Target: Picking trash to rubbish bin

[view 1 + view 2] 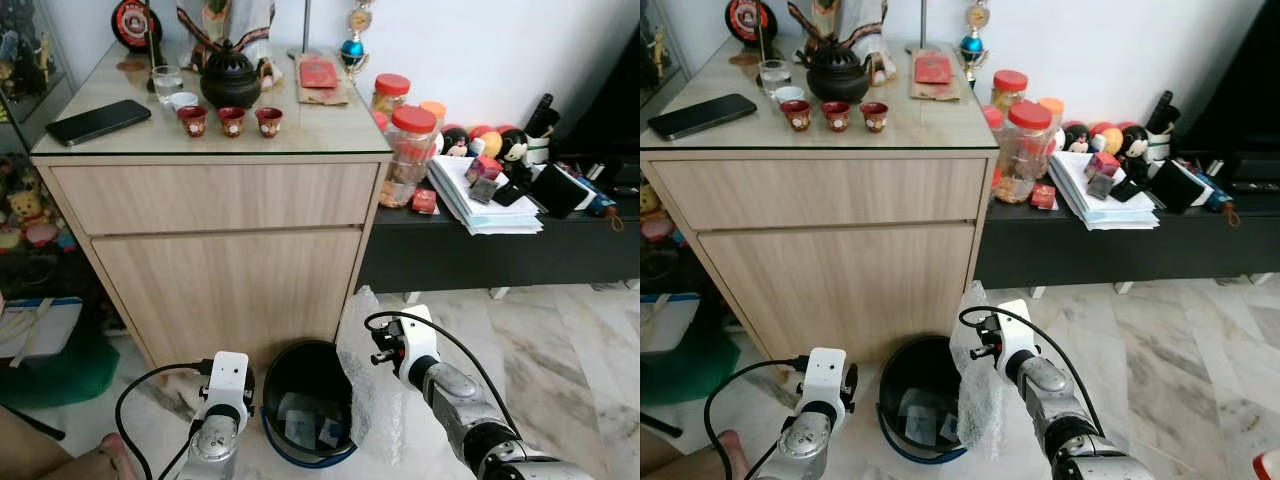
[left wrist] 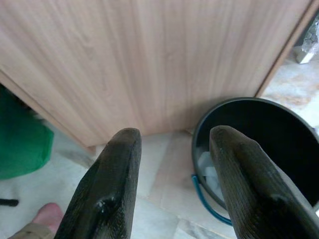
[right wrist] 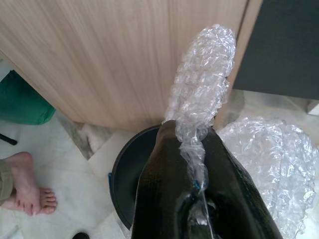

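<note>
A black round rubbish bin [image 1: 285, 372] with a blue rim stands on the floor in front of the wooden cabinet, with some white scraps [image 1: 301, 427] lying inside. My right gripper [image 3: 187, 135] is shut on a crumpled sheet of clear bubble wrap [image 3: 202, 82], just to the right of the bin's rim. The wrap [image 1: 366, 385] hangs down beside the bin and drapes over its right edge. My left gripper [image 2: 172, 145] is open and holds nothing. It hovers low to the left of the bin [image 2: 261, 134], facing the cabinet door.
The wooden cabinet [image 1: 220, 265] rises directly behind the bin, and a black low bench [image 1: 480, 255] with jars and papers joins it on the right. A person's bare foot [image 3: 27, 191] rests on the floor to the left. A green object [image 1: 55, 370] lies farther left.
</note>
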You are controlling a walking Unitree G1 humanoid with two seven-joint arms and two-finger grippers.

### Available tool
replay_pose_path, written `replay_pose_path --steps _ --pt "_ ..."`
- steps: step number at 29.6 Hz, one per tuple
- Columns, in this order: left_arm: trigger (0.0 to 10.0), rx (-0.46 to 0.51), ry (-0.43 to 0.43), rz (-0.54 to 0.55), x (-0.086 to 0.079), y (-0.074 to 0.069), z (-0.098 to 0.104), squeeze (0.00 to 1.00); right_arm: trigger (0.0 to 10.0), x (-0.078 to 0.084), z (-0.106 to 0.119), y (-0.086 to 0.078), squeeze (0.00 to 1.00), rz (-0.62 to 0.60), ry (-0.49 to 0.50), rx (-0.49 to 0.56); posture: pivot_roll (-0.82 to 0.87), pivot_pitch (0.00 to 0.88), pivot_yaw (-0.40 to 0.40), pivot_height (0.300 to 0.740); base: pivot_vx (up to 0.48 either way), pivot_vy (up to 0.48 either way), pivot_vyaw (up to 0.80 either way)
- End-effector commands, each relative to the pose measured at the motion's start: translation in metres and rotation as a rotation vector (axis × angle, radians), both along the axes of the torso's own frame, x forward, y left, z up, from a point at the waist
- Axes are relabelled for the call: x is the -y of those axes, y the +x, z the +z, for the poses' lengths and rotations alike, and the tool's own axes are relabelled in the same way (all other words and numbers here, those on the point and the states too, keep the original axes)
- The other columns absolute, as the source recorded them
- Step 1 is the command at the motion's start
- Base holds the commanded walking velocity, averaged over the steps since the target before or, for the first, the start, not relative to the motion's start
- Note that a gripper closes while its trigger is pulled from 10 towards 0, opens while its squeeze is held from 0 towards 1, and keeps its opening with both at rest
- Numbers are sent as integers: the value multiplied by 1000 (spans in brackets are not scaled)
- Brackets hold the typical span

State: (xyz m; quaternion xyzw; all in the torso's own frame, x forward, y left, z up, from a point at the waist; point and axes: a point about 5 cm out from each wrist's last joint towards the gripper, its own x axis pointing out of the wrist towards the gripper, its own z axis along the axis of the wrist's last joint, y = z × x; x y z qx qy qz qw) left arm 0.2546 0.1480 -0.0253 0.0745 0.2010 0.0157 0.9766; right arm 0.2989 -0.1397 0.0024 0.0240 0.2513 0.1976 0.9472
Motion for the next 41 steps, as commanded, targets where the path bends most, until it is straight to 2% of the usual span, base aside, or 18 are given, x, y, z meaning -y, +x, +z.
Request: replay_pose_path --steps 1,16,27,33,41 --pt "10000 6 -3 9 1 2 2 0 10000 2 6 5 0 -5 -5 28 81 76 -135 740 285 0 0" --pt "10000 3 5 1 -1 2 1 0 10000 -1 6 5 0 -4 1 28 96 59 -127 740 280 0 0" --pt "10000 1 1 -13 3 3 2 0 10000 -1 6 5 0 0 0 28 99 57 -127 740 0 0 0" --pt "10000 6 -6 -3 6 2 1 0 10000 -1 5 4 0 17 -9 24 103 73 -157 740 0 0 0" --pt "10000 29 -16 10 8 5 5 0 10000 -9 12 11 0 51 0 48 87 83 -174 740 0 0 0"
